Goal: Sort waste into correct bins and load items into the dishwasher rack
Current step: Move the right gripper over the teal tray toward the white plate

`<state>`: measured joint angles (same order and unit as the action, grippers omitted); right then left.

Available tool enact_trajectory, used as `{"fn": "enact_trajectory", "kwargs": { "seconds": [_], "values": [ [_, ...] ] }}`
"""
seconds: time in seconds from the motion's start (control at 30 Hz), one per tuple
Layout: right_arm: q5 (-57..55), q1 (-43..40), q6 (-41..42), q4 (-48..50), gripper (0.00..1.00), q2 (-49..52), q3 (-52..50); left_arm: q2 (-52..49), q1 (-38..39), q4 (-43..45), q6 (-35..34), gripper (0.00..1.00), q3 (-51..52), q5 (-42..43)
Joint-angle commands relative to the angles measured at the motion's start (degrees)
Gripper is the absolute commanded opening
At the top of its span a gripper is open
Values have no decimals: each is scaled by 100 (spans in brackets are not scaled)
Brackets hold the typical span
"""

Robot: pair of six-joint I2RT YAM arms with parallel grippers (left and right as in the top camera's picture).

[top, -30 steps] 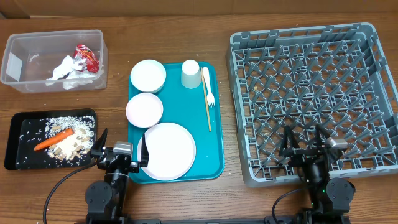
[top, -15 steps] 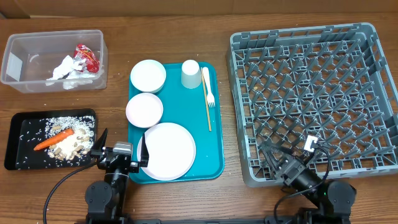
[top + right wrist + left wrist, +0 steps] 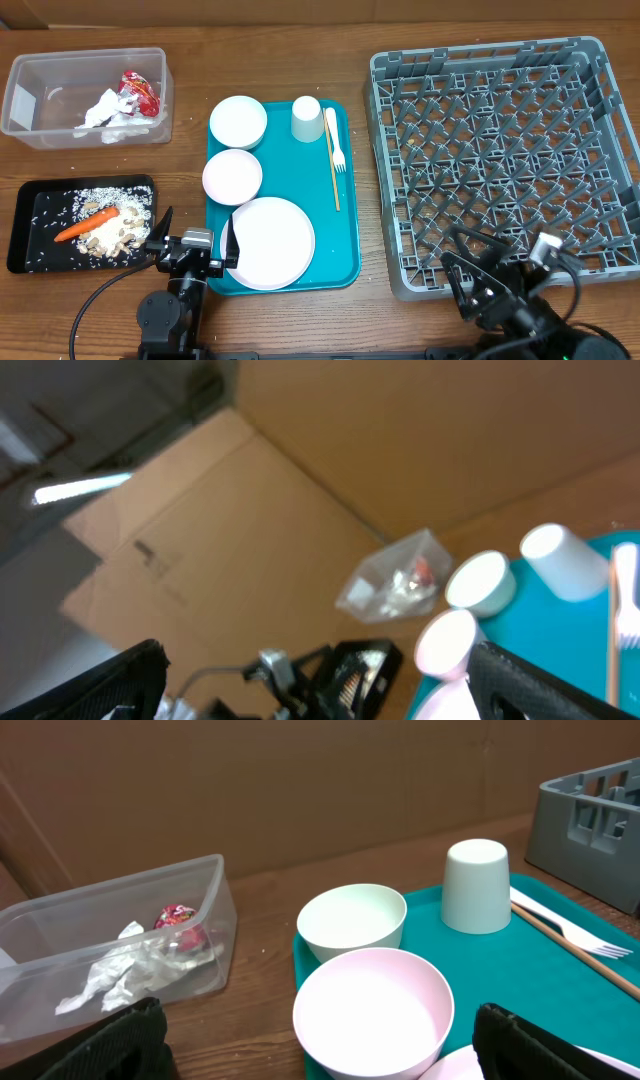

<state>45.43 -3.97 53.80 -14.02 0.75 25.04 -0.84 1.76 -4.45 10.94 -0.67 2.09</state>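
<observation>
The clear tub at the far left holds crumpled tissue and a red wrapper. In the black tray lie a carrot, nuts and rice. A plate, two bowls, a cup and a fork sit on the teal tray. The grey rack stands on the right. My left gripper is open between the black tray and the plate, and the near bowl lies ahead of it. My right gripper is open and tilted at the rack's front edge.
A thin brown stick lies beside the fork. A cardboard wall backs the table. The right wrist view is blurred and slanted, showing the bowls and the tub far off.
The right arm has swung from upright at the rack's front edge, rolled over, and now sits higher and nearer the front, tilted. The left arm and all objects have not moved.
</observation>
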Motion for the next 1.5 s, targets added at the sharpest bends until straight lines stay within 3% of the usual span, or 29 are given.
{"fn": "enact_trajectory", "kwargs": {
  "seconds": [0.0,0.17,0.67,0.87,1.0,1.13,1.27,1.47],
  "values": [
    [-955,42,-1215,-776,99,245,1014,59,-35,13,-2,100,39,-63],
    [-1561,42,-2256,-2022,99,1078,2393,59,-35,11,-2,100,39,-63],
    [-1550,330,-3947,-4732,99,4717,5307,59,-35,13,-2,100,39,-63],
    [-3215,2114,-4046,-5300,99,5825,5947,59,-35,11,-2,100,39,-63],
    [-4498,3585,-3558,-5313,100,6636,5947,59,-35,11,-2,100,39,-63],
    [-4581,4527,-3552,-5086,100,7643,5947,59,-35,11,-2,100,39,-63],
    [-4581,5051,-3348,-4806,100,8625,5947,59,-35,11,-2,100,39,-63],
    [-4229,5128,-3106,-4621,100,9556,5947,59,-35,13,-2,100,39,-63]
  ]
}}
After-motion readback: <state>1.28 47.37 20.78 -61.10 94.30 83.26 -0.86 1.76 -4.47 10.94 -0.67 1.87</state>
